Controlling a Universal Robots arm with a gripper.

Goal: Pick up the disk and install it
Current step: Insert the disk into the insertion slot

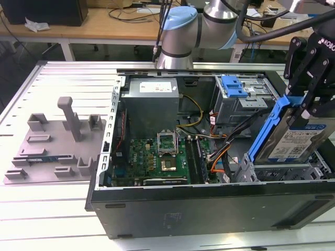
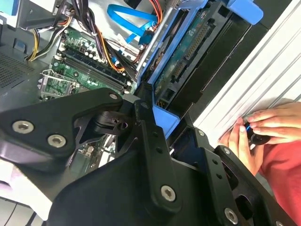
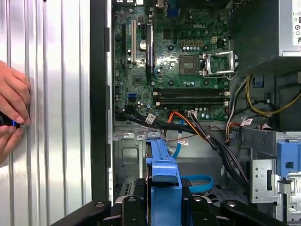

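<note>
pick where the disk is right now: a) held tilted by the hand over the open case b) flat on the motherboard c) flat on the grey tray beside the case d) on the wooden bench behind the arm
a: the hand is clamped on the disk, which leans at a tilt over the case at the exterior view's right, not lying flat anywhere.

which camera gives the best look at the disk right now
The exterior view: the disk shows its labelled face and blue rail, tilted in the gripper at the open case. The second wrist view shows the disk from its circuit-board side; the first wrist view shows its blue rail edge-on.
</note>
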